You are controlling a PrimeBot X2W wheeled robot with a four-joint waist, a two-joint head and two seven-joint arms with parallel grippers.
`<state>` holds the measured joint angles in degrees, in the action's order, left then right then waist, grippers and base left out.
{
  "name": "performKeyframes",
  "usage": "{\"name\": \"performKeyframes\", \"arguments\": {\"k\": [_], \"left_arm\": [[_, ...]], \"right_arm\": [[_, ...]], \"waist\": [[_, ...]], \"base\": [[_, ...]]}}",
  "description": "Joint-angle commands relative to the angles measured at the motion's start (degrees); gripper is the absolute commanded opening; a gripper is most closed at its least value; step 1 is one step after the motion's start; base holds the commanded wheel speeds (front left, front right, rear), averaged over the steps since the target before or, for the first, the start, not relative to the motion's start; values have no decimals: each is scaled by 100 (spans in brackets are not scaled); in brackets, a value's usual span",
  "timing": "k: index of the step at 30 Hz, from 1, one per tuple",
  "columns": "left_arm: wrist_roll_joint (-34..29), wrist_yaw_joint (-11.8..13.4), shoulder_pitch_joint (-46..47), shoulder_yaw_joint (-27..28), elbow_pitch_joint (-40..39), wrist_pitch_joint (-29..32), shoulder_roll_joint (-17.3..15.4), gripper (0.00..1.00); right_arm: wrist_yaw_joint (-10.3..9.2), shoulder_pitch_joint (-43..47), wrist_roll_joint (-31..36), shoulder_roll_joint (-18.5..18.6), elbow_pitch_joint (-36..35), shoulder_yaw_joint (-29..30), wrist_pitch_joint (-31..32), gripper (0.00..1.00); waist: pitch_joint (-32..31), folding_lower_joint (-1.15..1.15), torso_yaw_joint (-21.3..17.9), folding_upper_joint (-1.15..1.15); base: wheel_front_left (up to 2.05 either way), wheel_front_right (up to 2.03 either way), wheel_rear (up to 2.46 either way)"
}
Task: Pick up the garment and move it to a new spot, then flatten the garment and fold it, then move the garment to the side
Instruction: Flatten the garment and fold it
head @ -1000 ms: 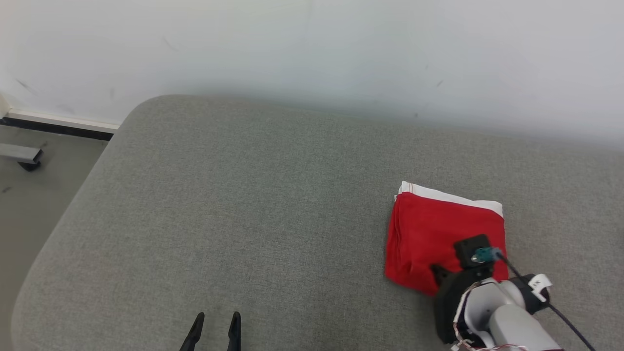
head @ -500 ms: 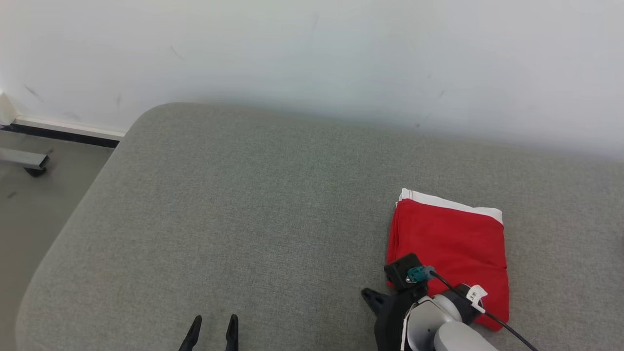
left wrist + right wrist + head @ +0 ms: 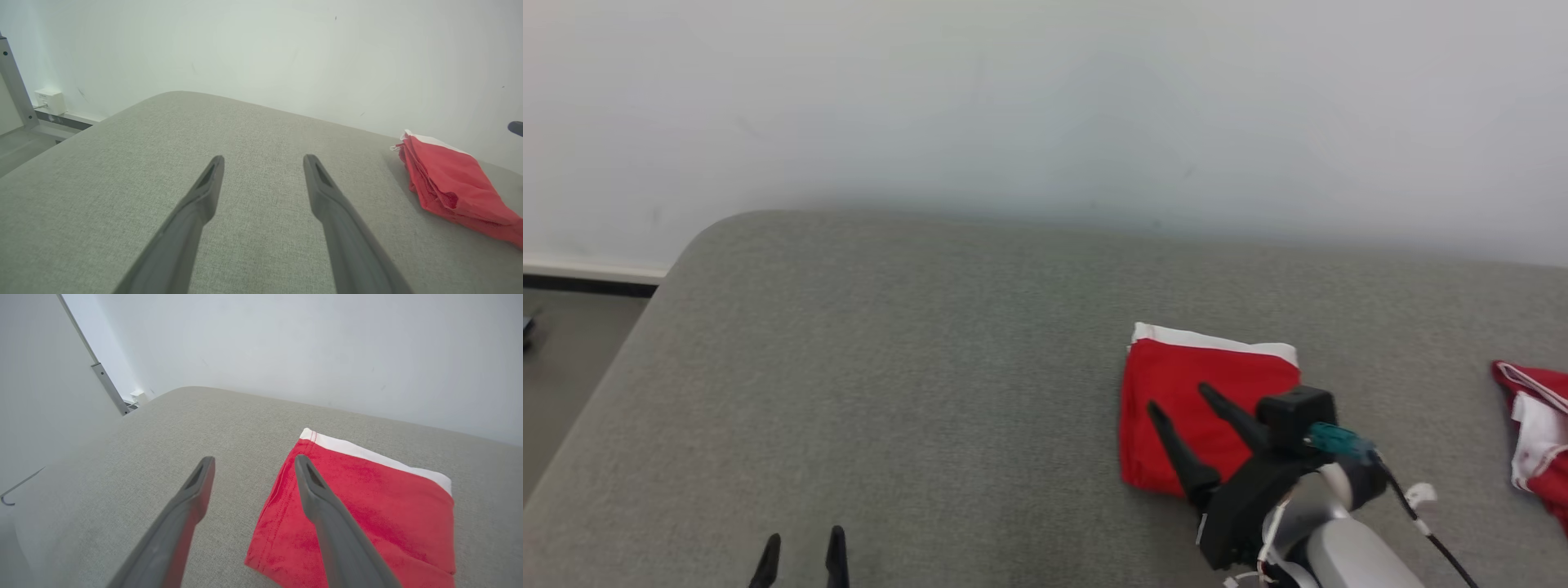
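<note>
Lying folded as 1 red rectangle, the garment [image 3: 1241,371] rests on the right of the grey cushion [image 3: 915,367], apparently already set aside. The right gripper [image 3: 1176,398] hangs over its near edge, fingers apart and empty, likely because the placing is done; the left gripper [image 3: 803,537], also spread, waits well apart.

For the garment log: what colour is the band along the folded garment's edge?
White band on the red garment; clearest in the right wrist view.

Red garments – two: folded red garment [image 3: 1176,367] with white waistband, crumpled red-and-white garment [image 3: 1531,425]. Grippers – two: left gripper [image 3: 805,535], right gripper [image 3: 1177,396], two dark fingers each. Grey cushion [image 3: 931,367]: one.
</note>
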<state>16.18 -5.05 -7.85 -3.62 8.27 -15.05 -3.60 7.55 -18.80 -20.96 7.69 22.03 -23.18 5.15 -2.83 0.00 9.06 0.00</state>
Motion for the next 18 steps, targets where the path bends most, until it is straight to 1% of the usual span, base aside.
{"name": "performKeyframes", "arguments": {"k": [1, 2, 7, 11, 15, 18], "left_arm": [[-71, 22, 2, 130, -71, -14, -26, 100], [-71, 22, 2, 130, -71, -14, -26, 100], [-145, 40, 112, 414, -134, -15, -39, 100], [-173, 20, 219, 592, -88, -14, -34, 100], [-203, 10, 276, 736, -45, -14, -20, 100], [-279, 1, 287, 847, 11, -15, -18, 100]], "right_arm": [[-17, 223, 122, 39, -219, 279, -93, 100], [-17, 223, 122, 39, -219, 279, -93, 100], [-17, 595, 375, -20, -719, 935, -251, 100], [-17, 871, 614, 10, -991, 1427, -575, 100], [-17, 1134, 738, -79, -1056, 1904, -851, 100], [-17, 1270, 709, -31, -1011, 2026, -1024, 100]], "waist": [[-65, 0, -399, 0], [-65, 0, -399, 0], [-5, 0, -806, 0], [31, 0, -1050, 0], [47, 0, -1227, 0], [49, 0, -1347, 0]], "base": [[0, 0, 0], [0, 0, 0], [0, 0, 0], [0, 0, 0], [0, 0, 0], [0, 0, 0]]}}
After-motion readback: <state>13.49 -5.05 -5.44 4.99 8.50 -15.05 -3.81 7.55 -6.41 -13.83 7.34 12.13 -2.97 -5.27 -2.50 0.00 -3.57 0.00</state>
